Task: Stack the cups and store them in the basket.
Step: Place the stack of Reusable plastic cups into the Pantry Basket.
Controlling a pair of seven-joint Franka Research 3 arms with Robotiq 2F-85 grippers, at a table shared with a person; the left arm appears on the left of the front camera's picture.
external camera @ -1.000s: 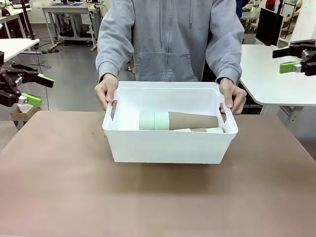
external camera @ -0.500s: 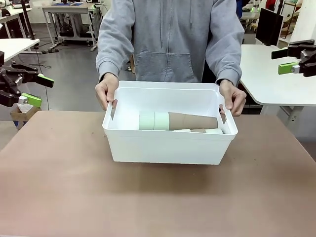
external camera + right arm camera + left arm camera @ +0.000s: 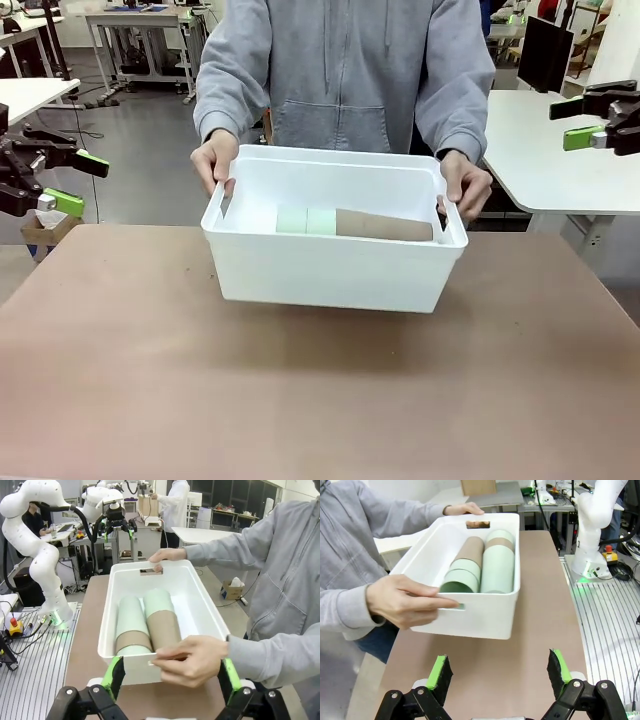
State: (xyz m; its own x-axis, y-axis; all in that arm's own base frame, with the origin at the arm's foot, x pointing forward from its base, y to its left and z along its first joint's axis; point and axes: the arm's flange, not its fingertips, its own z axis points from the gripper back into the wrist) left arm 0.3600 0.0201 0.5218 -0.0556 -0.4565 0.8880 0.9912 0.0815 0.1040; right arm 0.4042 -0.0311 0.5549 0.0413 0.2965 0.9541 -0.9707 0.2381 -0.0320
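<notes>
Two hands (image 3: 214,160) grip the basket (image 3: 330,262), cups (image 3: 350,222) seemingly stacked inside.

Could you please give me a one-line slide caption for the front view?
A person lifts the white basket holding stacked cups off the table.

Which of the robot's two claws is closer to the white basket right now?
Roughly even, perhaps the left. The left gripper hangs open off the basket's left side; the right gripper hangs open, higher, off its right.

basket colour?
Plain white basket, no pattern; smooth solid walls. Shows best in the front view.
</notes>
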